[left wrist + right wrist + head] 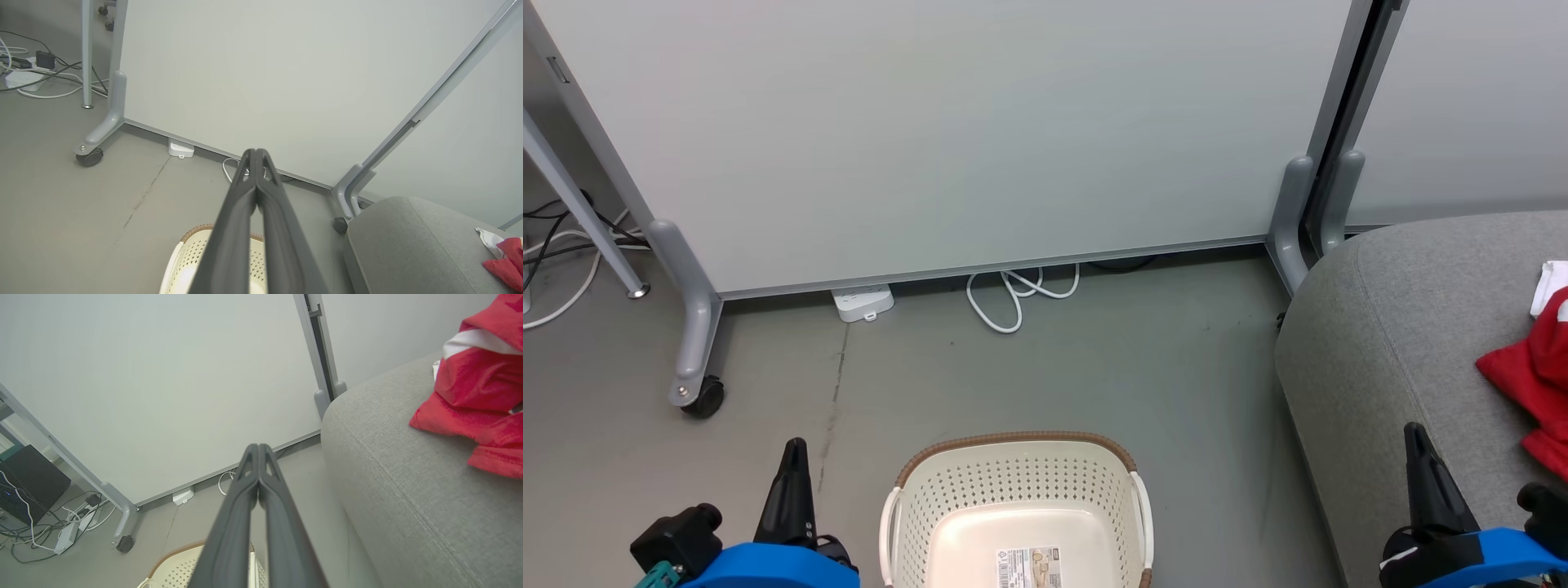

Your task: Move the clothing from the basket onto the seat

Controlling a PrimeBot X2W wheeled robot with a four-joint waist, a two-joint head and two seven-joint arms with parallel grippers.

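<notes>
The cream perforated basket [1017, 510] with a brown rim sits on the floor at the bottom centre, showing only a label on its bare bottom. Red clothing [1535, 371] with a white patch lies on the grey seat [1388, 351] at the right edge; the right wrist view shows the clothing [478, 384] bunched on the seat [408, 490]. My left gripper [792, 453] is shut with nothing in it, left of the basket; its fingertips [256, 154] meet. Over the seat's front edge, my right gripper [1414, 437] is shut and holds nothing, just left of the clothing.
Pale grey partition panels [947, 131] on wheeled feet [698, 396] stand behind the basket. A white power strip [862, 302] and a looped white cable [1013, 294] lie at the panel's base. More cables [560, 245] trail at the far left.
</notes>
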